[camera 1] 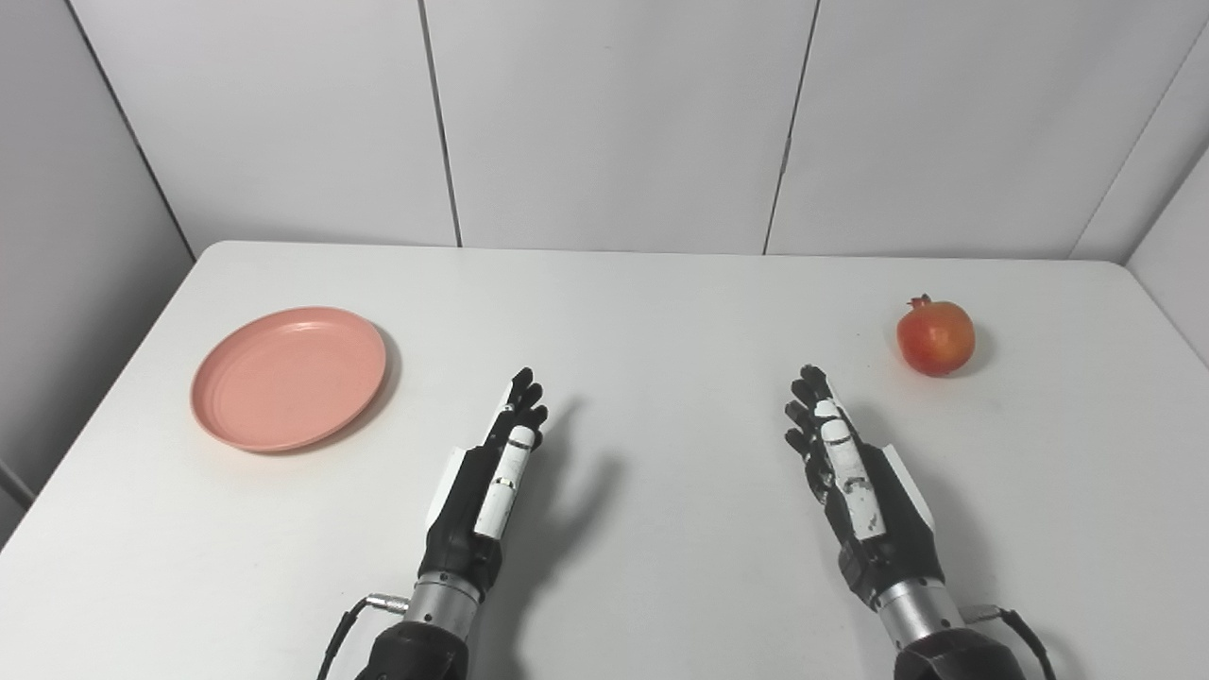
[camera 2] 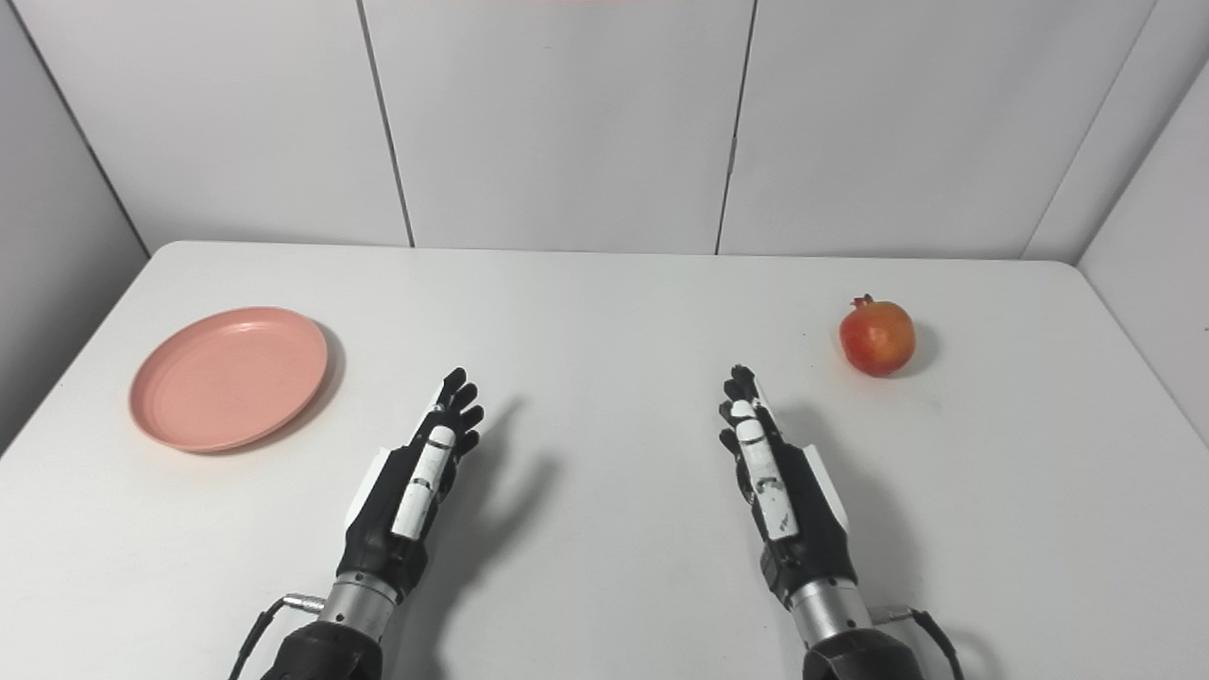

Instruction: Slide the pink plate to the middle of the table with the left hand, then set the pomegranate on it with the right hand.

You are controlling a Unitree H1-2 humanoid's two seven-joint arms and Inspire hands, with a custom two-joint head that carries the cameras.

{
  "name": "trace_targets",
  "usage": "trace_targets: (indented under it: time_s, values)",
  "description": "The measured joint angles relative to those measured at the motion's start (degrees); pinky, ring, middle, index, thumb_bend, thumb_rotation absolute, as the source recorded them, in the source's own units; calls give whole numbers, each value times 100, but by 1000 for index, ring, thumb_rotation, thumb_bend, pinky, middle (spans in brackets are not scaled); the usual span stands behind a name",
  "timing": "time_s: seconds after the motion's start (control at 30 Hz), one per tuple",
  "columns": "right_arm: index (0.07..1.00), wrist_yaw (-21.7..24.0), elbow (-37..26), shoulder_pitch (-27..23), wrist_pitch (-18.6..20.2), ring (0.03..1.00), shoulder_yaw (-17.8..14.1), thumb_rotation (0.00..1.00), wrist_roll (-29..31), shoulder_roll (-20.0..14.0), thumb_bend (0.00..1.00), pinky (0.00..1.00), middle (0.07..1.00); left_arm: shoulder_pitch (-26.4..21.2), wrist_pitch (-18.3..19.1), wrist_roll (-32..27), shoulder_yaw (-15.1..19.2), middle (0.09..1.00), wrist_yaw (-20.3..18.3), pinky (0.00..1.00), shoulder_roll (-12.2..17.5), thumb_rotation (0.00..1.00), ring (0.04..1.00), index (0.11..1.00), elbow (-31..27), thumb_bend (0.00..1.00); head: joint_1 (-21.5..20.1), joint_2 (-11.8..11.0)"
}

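A pink plate (camera 1: 288,376) lies flat on the left side of the white table (camera 1: 652,312). A red-orange pomegranate (camera 1: 935,337) stands at the right side of the table. My left hand (camera 1: 491,477) is open and empty, fingers stretched forward, to the right of the plate and apart from it. My right hand (camera 1: 845,472) is open and empty, fingers stretched forward, below and left of the pomegranate, not touching it. In the right eye view the plate (camera 2: 229,376), the pomegranate (camera 2: 877,337) and both hands show the same.
Grey wall panels (camera 1: 614,123) stand behind the table's far edge. The table's left edge runs close to the plate, its right edge past the pomegranate.
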Motion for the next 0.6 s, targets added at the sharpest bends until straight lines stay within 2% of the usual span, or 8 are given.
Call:
trace_targets:
  time_s: [0.6]
  values:
    - [1000, 0, 1, 0, 0, 1000, -3, 1000, -2, 0, 197, 1000, 1000, 0, 0, -11, 3, 995, -1, 978, 0, 1000, 973, 994, 0, 415, 9, -9]
